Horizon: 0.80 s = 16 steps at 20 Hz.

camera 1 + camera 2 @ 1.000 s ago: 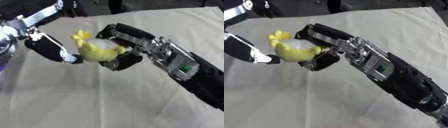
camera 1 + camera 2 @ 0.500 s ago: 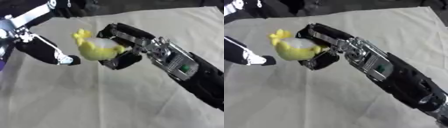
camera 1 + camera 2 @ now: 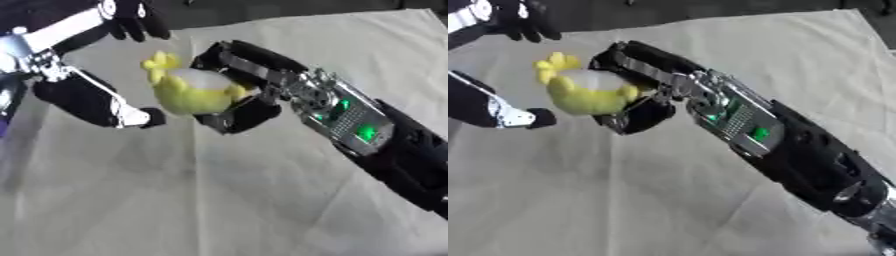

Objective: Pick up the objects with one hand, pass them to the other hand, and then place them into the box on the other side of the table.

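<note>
1. The right hand [image 3: 241, 85] is gripping a yellow toy [image 3: 188, 90] with fingers above and thumb below, holding it in the air over the cloth-covered table [image 3: 227, 200].
2. The left hand [image 3: 105, 102] is standing just beside the toy, its fingers spread and holding nothing; one fingertip lies close to the toy's lower edge without visibly touching it.
3. Compared with a second ago, the left hand is sitting slightly farther from the toy, while the right hand is keeping the same grip on it.
4. Judgement: the hand-over is not yet completed; the toy is resting entirely in the right hand.
5. No box is showing in either view, so its contents cannot be reported.
</note>
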Each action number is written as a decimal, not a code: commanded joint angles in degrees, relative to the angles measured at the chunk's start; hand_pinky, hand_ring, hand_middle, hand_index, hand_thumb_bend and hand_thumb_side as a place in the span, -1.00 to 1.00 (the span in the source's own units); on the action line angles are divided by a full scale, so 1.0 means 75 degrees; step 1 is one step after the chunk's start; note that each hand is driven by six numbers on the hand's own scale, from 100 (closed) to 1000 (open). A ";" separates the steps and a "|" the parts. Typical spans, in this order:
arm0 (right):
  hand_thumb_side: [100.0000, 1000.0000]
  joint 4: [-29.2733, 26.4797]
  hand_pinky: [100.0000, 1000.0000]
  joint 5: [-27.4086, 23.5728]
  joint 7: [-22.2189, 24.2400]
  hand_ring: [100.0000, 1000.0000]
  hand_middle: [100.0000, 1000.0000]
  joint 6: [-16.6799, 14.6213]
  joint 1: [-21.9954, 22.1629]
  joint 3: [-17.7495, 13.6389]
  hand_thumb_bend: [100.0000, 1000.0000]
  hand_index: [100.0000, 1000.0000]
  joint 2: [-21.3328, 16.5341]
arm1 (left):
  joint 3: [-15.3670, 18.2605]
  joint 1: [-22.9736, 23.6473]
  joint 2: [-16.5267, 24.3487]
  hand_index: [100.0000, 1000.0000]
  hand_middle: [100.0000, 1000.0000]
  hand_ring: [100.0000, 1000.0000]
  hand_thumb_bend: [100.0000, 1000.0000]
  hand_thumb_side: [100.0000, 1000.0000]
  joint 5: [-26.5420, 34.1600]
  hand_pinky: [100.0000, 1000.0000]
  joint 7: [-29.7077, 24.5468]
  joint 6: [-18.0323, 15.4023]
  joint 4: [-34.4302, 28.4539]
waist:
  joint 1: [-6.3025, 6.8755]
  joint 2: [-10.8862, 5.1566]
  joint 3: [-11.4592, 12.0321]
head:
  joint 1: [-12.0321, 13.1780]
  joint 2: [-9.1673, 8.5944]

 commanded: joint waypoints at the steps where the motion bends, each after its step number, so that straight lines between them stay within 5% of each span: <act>1: -1.00 -0.0157 0.46 -0.0059 -0.0043 -0.06 -0.32 0.0095 -0.0153 -0.0092 -1.00 0.03 -0.0057 | 0.0036 -0.0152 0.0003 0.45 0.37 0.40 0.03 -0.93 0.0117 0.47 -0.0027 -0.0127 0.0090 | 0.0025 0.0000 0.0001 | -0.0029 0.0037; 16: -1.00 -0.0047 0.47 -0.0244 0.0188 -0.06 -0.33 0.0308 -0.0167 -0.0126 -1.00 0.02 0.0039 | -0.0029 -0.0197 -0.0279 0.44 0.32 0.35 -0.29 -0.99 0.0526 0.42 0.0110 -0.0584 0.0447 | 0.0013 0.0060 -0.0016 | -0.0139 0.0032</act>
